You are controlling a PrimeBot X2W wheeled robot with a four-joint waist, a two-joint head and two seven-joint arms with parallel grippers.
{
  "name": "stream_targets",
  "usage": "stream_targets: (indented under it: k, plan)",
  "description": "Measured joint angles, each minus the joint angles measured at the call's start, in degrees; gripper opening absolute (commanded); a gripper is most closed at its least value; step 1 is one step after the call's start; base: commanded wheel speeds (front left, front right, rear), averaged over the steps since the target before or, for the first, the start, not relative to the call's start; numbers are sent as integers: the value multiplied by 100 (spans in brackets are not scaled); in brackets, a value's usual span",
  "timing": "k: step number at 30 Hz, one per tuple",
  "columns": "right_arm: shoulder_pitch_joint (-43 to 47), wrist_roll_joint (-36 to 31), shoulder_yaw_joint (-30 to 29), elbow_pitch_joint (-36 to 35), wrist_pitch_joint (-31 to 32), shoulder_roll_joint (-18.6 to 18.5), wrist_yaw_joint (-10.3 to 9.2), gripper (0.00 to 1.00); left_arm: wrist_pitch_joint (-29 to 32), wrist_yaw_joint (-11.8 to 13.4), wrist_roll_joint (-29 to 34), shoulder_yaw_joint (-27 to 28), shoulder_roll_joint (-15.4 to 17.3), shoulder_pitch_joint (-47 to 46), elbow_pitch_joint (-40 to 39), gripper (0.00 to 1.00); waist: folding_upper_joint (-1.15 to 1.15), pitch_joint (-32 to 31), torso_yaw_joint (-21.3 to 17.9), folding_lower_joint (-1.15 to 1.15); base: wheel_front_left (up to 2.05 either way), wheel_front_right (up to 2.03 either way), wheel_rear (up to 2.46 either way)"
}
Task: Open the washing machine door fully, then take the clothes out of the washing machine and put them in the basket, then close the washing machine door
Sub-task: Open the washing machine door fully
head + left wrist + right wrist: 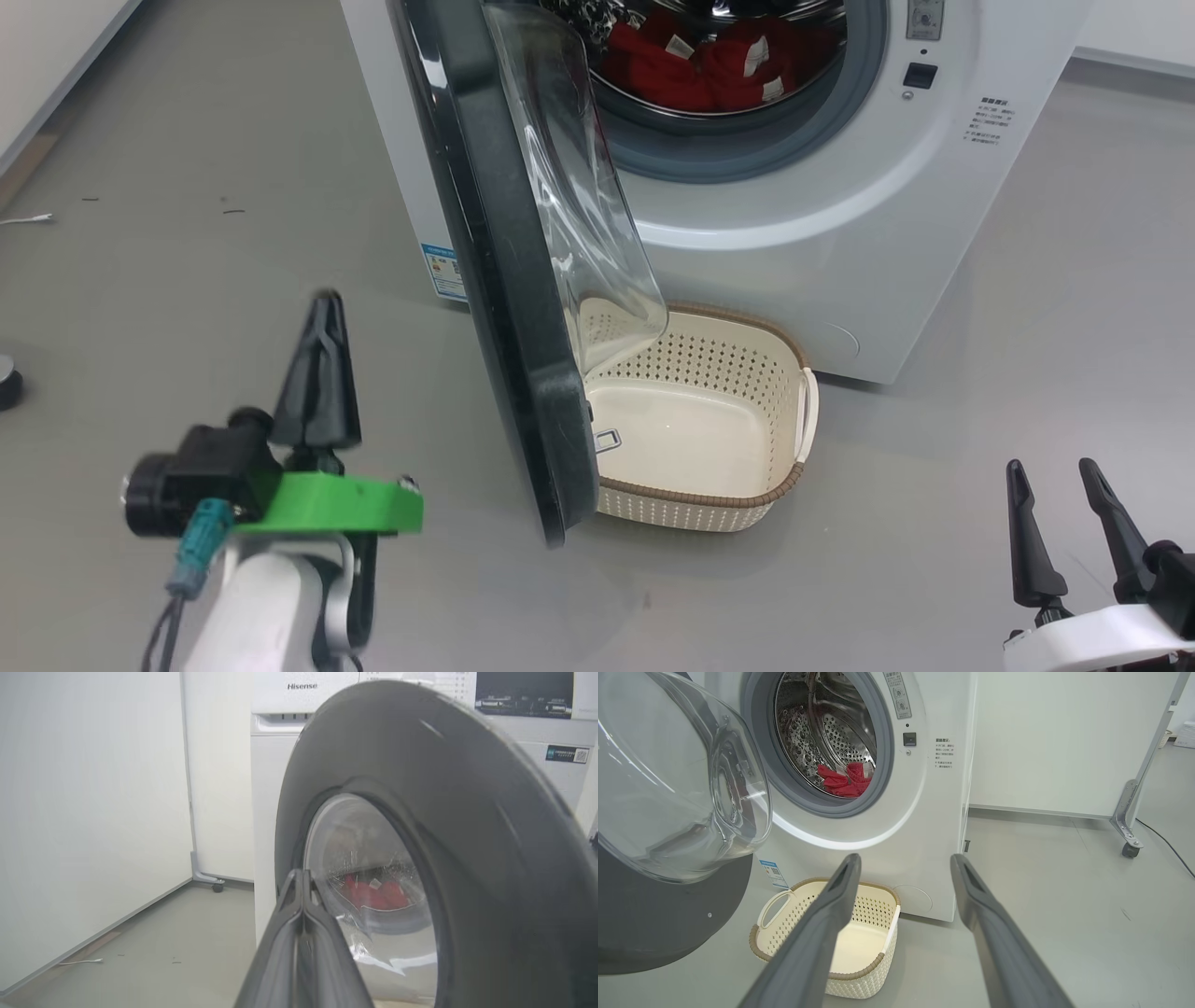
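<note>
The washing machine door (504, 280) stands wide open above the left end of the basket (747, 499); the clothes (709, 65) lie in the drum (840, 742). My left hand (325, 303), pinched shut and empty, sits outside the door; my right hand (1052, 467) gapes empty. Opening looks finished: next, take the clothes out.

Red clothes (695, 65) – cream perforated basket (738, 359)
</note>
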Motion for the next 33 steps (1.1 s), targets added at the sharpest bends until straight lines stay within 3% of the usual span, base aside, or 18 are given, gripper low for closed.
stream_targets:
  k: [7, 16, 25, 33]
  plan:
    - [9, -64, -44, 0, 0, 47, 51, 100, -29, 0, 137, -67, -1, -457, -1214, 0, 0, -12, -37, 0, 0, 0, 0]
    - [11, -96, -70, 15, 0, 118, 102, 100, -32, 1, 186, -1009, 2, -683, -2176, 0, 0, -10, -126, 0, 0, 0, 0]
    - [11, -188, -82, 42, 0, 163, 153, 100, -30, -66, 77, -2724, 21, -493, -1887, 0, 0, 4, -222, 0, 0, 0, 0]
    - [10, -218, -121, 93, 0, 177, 201, 100, 392, -65, 7, -3218, 64, -43, -1157, 0, 0, 39, -281, 0, 0, 0, 0]
